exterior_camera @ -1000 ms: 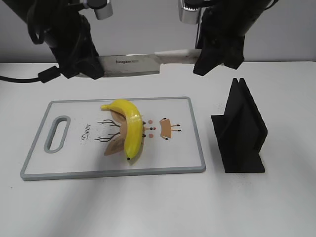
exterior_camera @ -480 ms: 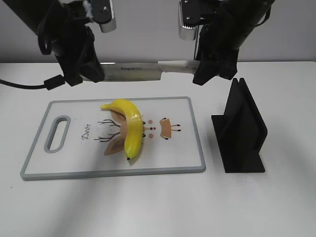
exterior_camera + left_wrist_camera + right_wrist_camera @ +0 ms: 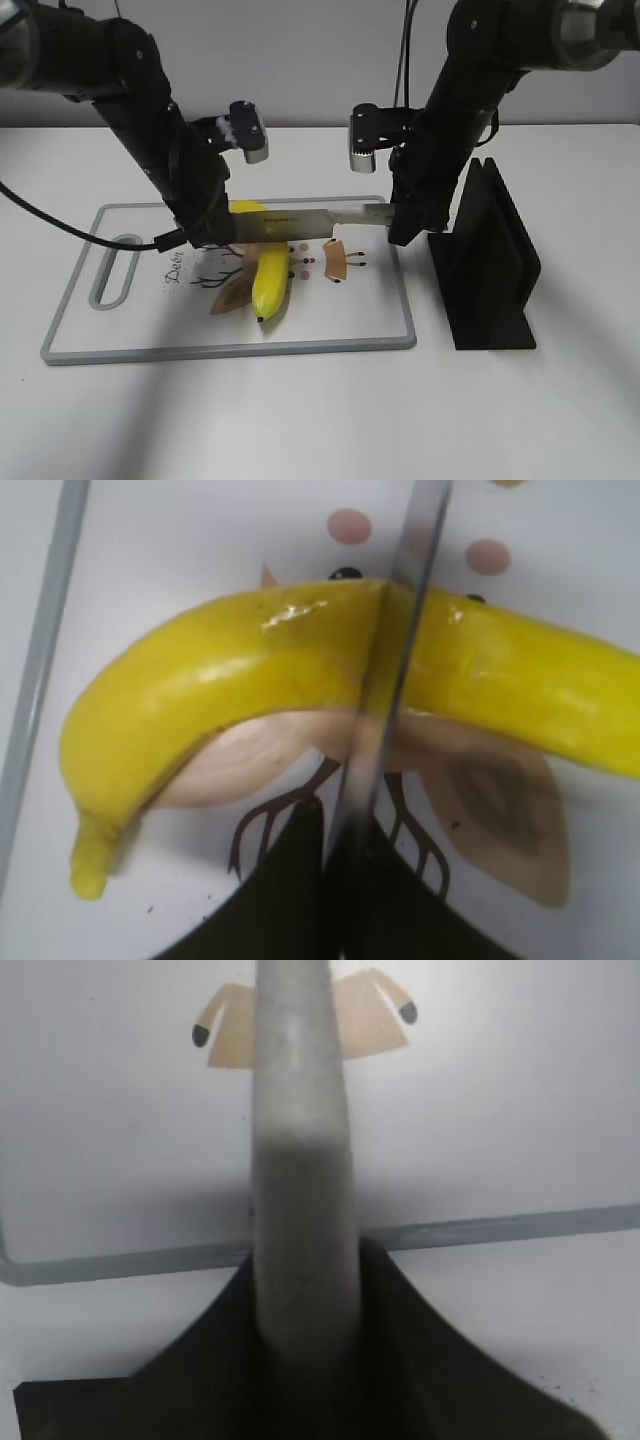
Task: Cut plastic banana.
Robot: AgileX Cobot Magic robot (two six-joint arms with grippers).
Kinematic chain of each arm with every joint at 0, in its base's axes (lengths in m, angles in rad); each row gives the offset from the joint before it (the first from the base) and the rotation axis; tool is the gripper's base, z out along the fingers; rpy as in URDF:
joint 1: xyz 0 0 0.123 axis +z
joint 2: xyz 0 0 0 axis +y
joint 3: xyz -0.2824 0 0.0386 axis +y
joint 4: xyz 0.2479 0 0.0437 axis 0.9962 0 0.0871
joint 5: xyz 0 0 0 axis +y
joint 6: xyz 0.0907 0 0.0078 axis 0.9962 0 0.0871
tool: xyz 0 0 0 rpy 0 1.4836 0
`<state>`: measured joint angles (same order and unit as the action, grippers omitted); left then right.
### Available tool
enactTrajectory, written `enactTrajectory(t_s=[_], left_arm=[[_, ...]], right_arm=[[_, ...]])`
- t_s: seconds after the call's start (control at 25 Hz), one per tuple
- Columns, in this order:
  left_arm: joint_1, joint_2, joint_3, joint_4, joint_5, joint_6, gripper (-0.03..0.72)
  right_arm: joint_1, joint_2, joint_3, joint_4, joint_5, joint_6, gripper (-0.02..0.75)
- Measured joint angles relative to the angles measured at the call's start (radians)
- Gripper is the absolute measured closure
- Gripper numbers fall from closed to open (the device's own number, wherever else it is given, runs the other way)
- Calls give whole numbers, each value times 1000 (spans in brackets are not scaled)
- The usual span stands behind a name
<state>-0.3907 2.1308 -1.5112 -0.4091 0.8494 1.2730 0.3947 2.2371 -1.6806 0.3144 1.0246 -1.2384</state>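
Centrally, a yellow plastic banana is laid on a white cutting board. A kitchen knife is held level across its upper half, the blade resting on the peel. The handle is clamped by the right gripper; the blade tip is pinched by the left gripper. At 3 o'clock stands a black knife holder.

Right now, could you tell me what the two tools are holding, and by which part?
Both hold the knife: the right tool grips its grey handle, the left tool clamps the blade's tip end, with the blade across the banana.
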Motion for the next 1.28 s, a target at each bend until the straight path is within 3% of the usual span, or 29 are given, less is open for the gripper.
enactTrajectory(t_s=[0.68,1.28], left_arm=[[4,-14,-7,13,43,-59,688],[-6,-425,6,66,90,-68,690]], right_arm=[[9,-34,-1,-14,-35,36,540],[20,-376,-4,12,7,38,540]])
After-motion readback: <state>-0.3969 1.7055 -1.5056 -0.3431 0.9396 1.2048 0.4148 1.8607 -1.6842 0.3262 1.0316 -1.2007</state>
